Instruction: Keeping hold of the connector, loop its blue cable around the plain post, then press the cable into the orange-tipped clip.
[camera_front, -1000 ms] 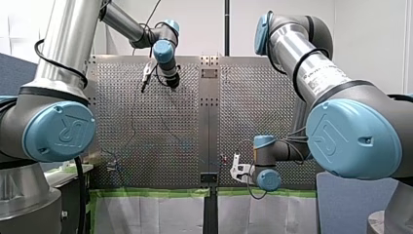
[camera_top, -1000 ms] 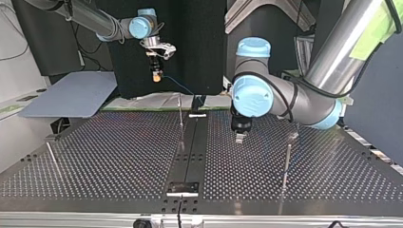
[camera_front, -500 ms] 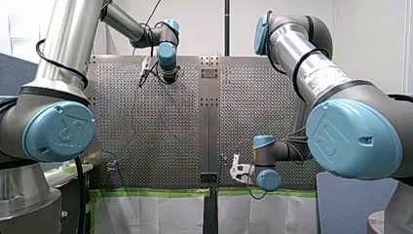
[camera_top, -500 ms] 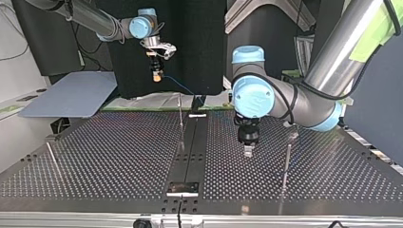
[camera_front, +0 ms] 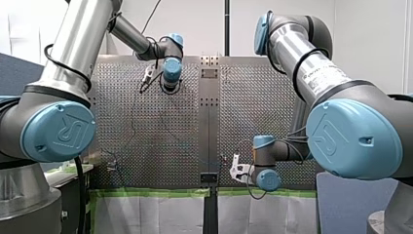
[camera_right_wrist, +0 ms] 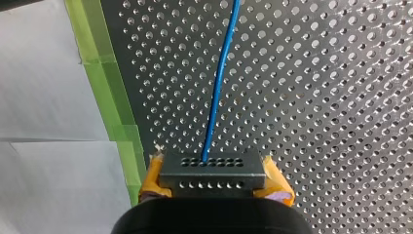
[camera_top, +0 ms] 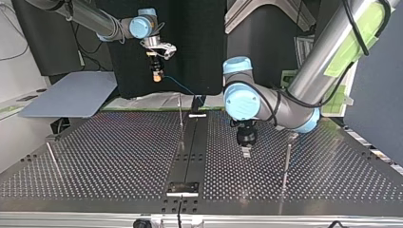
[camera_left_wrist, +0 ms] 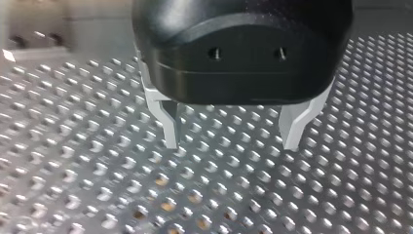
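Jaws of my right gripper: closed on the dark grey rectangular connector, with yellow pads clamped to its two short ends. Jaws of my left gripper: wide apart, metal fingers holding nothing, poised low over the perforated metal table.

Task's thing: connector held aloft at the top view's left, above the table's back edge. Thin blue cable leaves its hole-studded face and runs ahead over the table, not yet round anything.

Step in hand, by my reading: holding the connector still while my left arm moves over the table. Done well — grip unchanged, connector kept still, tension gentle.

Surroundings:
- Slim upright metal post beside the dark centre rail, nearest the cable.
- Second post at the top view's right, near my left gripper.
- Third post at its left.
- Green tape strip along the table's edge.
- Orange-tipped clip: not made out with certainty.

Obstruction: my left arm is moving over the table right of the rail in the top view — a sweep that way risks fouling.
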Motion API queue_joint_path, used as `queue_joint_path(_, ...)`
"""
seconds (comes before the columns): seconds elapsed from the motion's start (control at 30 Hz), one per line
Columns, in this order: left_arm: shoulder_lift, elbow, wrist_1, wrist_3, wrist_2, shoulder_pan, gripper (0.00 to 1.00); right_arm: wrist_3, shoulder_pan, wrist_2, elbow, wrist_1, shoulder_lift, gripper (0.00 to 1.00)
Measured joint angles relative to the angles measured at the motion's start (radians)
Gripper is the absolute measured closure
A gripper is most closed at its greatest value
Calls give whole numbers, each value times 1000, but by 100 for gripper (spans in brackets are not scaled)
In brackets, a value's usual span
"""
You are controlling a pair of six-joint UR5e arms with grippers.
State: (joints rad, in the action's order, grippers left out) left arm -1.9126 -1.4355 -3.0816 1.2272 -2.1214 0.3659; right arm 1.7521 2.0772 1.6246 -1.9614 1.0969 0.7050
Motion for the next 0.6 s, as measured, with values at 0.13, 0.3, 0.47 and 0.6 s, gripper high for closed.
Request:
queue_joint_path(0.13,-12,0,6,-43,-23,-3,0,-1,0,0,0,0,0,100)
queue_joint_path(0.3,-28,0,7,-82,-41,-6,0,-2,0,0,0,-2,0,100)
queue_joint_path(0.47,-33,0,17,-95,-51,-13,0,-3,0,0,0,-4,0,100)
queue_joint_path(0.6,-34,0,27,-114,-67,-25,0,-4,0,0,0,-4,0,100)
